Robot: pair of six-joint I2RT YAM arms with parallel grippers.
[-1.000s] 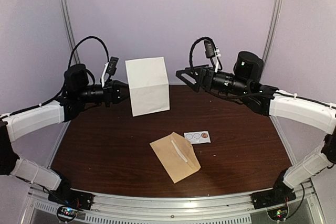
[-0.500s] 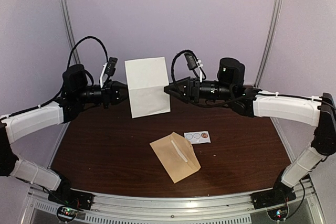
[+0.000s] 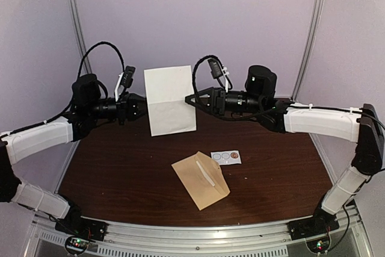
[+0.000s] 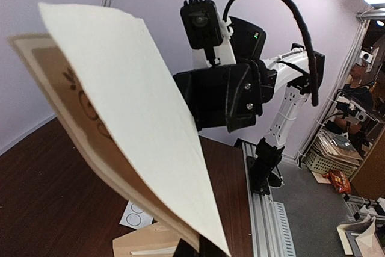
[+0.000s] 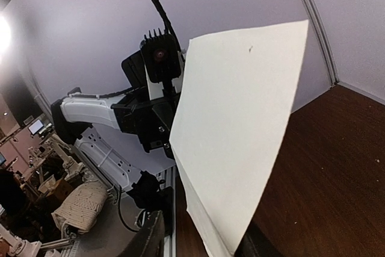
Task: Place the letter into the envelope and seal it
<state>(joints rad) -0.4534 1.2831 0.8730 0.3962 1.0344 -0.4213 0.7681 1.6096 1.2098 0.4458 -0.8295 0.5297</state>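
Observation:
The letter, a white folded sheet, hangs upright above the far side of the table. My left gripper is shut on its left edge; in the left wrist view the letter fills the foreground and its lower edge runs into my left gripper. My right gripper is at the sheet's right edge. In the right wrist view the letter stands between the jaws of my right gripper, with a gap still showing on one side. The tan envelope lies flat mid-table, its flap folded open.
A small white card with round stickers lies just right of the envelope, also seen as the sticker card under the letter. The table's aluminium rail runs along the near edge. Purple walls enclose the back.
My right arm has swung left from clear of the sheet to its right edge, and its jaws have narrowed around that edge. The left arm and letter have held still.

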